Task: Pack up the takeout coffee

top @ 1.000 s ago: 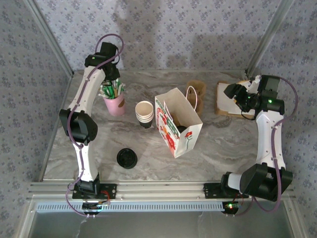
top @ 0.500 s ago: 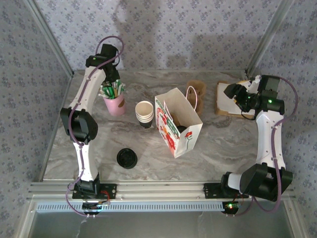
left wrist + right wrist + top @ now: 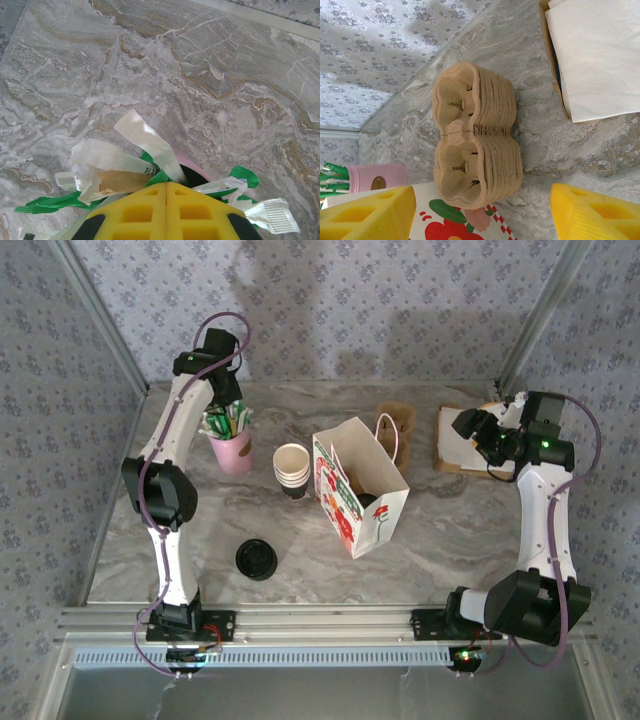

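Note:
Inside the open paper bag (image 3: pixel 383 508) a dark round top (image 3: pixel 365 498) shows low down; it looks like the takeout coffee's black lid, and the bag walls hide the cup body. My left gripper (image 3: pixel 228 406) hangs over the pink cup of straws (image 3: pixel 233 453). In the left wrist view its yellow fingertips (image 3: pixel 166 184) meet, shut, among the straw wrappers (image 3: pixel 145 142), and I see nothing between them. My right gripper (image 3: pixel 478 432) stands open at the back right, and in its wrist view (image 3: pixel 480 215) it looks toward the stack of pulp cup carriers (image 3: pixel 475 135).
A stack of lidless cream cups (image 3: pixel 291 470) stands left of the bag. A black lid (image 3: pixel 256 559) lies on the marble near the front left. Cup carriers (image 3: pixel 396 424) sit behind the bag. A box of white napkins (image 3: pixel 462 445) lies under the right gripper.
My left gripper has closed above the straw cup, after a small shift of the arm. The right arm and the objects have not moved.

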Controlling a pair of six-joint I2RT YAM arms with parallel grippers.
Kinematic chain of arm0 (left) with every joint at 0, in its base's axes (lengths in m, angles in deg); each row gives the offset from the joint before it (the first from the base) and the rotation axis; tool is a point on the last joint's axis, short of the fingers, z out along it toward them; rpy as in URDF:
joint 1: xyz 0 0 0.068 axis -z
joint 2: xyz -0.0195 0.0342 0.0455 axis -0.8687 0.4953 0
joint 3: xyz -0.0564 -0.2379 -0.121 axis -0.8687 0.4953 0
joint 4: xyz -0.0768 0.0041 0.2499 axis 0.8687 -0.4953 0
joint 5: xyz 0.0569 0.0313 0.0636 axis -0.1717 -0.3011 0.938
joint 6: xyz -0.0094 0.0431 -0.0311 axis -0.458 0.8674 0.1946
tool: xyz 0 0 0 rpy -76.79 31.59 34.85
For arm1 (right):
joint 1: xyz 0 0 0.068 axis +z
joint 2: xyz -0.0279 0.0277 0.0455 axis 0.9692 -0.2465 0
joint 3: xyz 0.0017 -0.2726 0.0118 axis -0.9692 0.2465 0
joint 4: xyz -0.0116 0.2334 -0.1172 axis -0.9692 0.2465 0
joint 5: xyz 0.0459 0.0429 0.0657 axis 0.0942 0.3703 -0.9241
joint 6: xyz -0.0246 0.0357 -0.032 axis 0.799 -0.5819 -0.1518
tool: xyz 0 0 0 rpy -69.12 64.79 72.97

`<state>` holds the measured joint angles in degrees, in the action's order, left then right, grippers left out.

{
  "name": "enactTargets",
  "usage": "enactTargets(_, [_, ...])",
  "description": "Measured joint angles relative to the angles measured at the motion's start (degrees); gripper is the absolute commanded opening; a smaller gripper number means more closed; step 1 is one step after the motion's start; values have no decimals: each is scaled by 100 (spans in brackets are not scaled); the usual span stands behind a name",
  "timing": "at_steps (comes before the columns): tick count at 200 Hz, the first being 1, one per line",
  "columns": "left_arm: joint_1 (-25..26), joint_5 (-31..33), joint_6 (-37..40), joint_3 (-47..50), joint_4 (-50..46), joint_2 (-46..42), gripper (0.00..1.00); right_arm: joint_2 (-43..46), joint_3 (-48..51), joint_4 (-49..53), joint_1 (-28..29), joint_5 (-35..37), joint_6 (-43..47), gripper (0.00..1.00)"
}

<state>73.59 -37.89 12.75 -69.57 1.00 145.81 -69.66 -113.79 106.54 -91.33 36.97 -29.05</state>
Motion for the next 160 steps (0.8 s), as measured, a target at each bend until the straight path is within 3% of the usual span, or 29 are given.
enactTargets(99, [175, 188, 74, 13, 2, -800, 0, 0, -122, 221, 52, 2, 2, 72])
enactTargets(109, [173, 186, 94, 24, 7, -804, 14, 2, -138, 227, 52, 2, 2, 72])
enactTargets(127, [136, 168, 98, 94, 17, -791, 25, 2, -142, 249, 52, 2, 2, 72])
enactTargets(160, [-4, 33, 22, 157, 22, -651, 29, 2, -142, 264, 52, 2, 4, 72])
